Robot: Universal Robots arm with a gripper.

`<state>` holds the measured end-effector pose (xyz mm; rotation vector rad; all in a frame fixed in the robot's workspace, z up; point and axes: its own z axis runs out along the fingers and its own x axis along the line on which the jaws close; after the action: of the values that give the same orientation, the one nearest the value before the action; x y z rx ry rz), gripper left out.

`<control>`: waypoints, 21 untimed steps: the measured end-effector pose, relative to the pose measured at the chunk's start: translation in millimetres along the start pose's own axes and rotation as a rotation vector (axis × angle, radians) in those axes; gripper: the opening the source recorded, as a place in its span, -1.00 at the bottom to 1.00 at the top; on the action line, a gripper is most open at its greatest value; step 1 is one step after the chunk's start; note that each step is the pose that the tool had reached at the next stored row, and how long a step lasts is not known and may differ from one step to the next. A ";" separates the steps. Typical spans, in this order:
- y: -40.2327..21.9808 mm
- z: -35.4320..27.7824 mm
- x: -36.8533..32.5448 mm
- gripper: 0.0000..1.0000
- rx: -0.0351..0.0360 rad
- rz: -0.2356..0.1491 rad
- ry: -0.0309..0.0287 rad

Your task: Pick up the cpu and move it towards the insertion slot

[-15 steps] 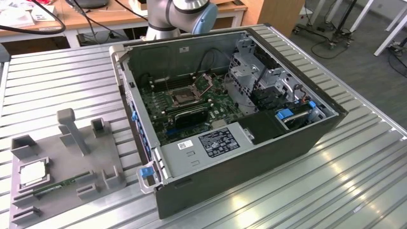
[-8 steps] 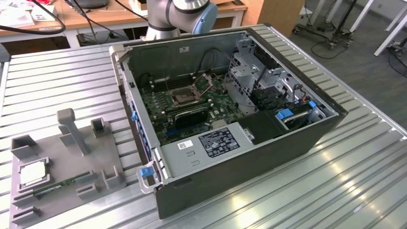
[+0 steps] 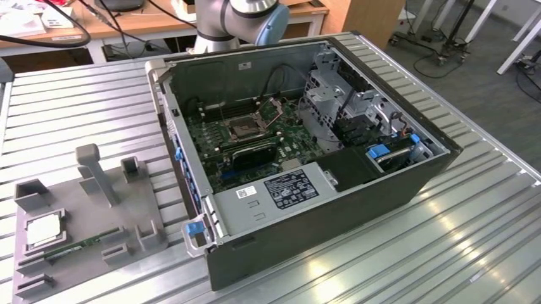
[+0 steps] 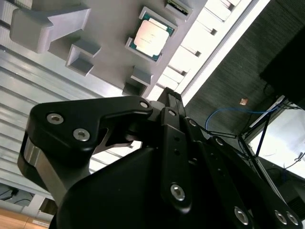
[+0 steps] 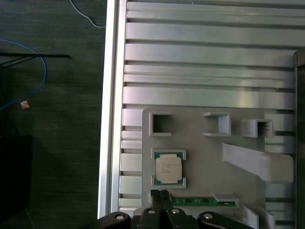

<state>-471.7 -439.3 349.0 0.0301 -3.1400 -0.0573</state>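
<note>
I've got one cpu (image 5: 168, 168) lying flat in its square pocket on the grey holder (image 5: 205, 157), with one green memory stick (image 5: 202, 202) just beside it. My gripper (image 5: 160, 194) hangs over that holder, its two fingers pressed together and holding nothing. In the exterior view, the holder sits on the table (image 3: 422, 253) to the exterior view's left of the one open computer case (image 3: 338, 234), and the insertion slot (image 3: 242, 128) is inside that case, well apart from the chip.
</note>
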 end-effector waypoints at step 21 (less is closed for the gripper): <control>-0.8 16.9 -8.6 -0.79 0.0012 0.000 -0.0002</control>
<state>-463.1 -439.3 332.1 0.0300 -3.1403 -0.0555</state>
